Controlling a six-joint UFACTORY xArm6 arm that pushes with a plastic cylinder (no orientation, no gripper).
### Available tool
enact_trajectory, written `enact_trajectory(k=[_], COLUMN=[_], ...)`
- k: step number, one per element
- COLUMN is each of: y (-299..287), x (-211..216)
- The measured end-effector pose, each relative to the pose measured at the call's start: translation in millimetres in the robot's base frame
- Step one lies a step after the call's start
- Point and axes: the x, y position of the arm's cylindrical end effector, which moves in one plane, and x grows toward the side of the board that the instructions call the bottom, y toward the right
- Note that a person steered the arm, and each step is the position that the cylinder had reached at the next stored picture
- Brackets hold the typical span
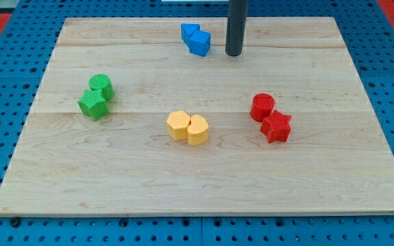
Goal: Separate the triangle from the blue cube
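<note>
Eight small coloured blocks are shown in four touching pairs on a wooden board [204,184], with a dark rod standing near the view's top.

My tip [234,54] is seen resting on the board with nothing held and nothing touched, just to the view's right of the blue pair. The blue cube [200,43] lies nearest, directly to the view's left of the tip; the blue triangle [189,31] is pressed against the cube's far upper-left side, so the cube stands between tip and triangle. The triangle's outline is partly hidden by the cube and is perhaps wedge-shaped. The rod's upper part is cut off by the frame.
</note>
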Motion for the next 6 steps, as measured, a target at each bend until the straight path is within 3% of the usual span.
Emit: enact_trajectory(k=[2, 3, 4, 5, 6], y=[-12, 101, 99, 4, -47], x=[35, 8, -34, -38, -60])
